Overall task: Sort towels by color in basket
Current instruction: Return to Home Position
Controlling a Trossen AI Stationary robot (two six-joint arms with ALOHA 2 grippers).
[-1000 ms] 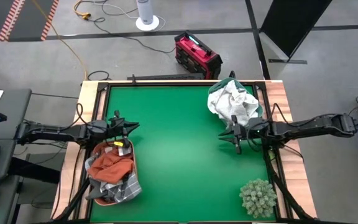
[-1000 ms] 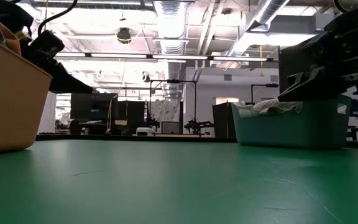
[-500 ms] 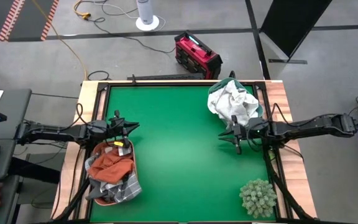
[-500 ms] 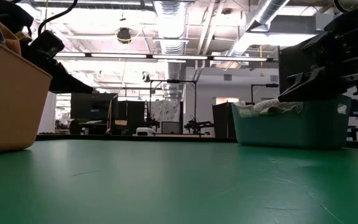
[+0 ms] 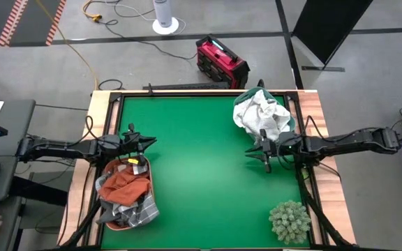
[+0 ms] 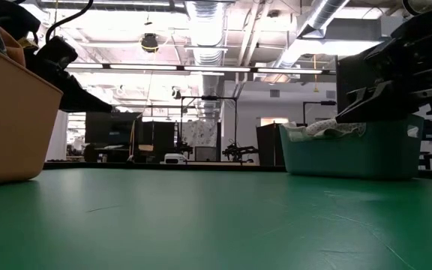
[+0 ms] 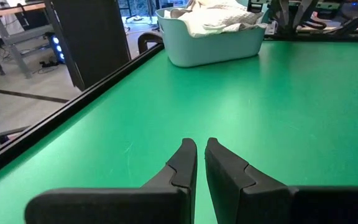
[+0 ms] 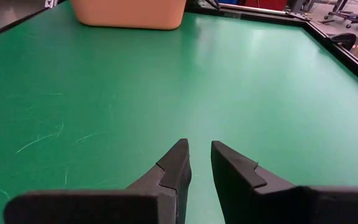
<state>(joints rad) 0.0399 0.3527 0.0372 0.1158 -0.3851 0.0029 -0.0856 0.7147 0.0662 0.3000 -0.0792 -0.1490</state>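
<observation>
High view: I see my left fingers [image 5: 147, 141] nearly shut and empty, just beside the orange basket [image 5: 149, 183] of rust and grey towels [image 5: 123, 189]. My right fingers [image 5: 255, 155] are slightly parted, empty, nearest the white towels [image 5: 260, 113] behind them.

Green tabletop [image 5: 201, 160], rectangular, framed by a dark rail with light wooden boards along its left and right edges. Fine pale scratches show on the mat in the right wrist view.

Three items rest directly on it:
- Orange basket [image 5: 151, 202] at the left edge, toward the near-left corner; rust-orange and grey checked towels [image 5: 124, 192] piled inside.
- Pale teal basket [image 6: 351, 154] at the far-right corner; white towels [image 5: 260, 113] heaped above its rim.
- Spiky pale-green plant ball [image 5: 289, 221] at the near-right corner, close to the right rail.

The items stand well apart from one another.
</observation>
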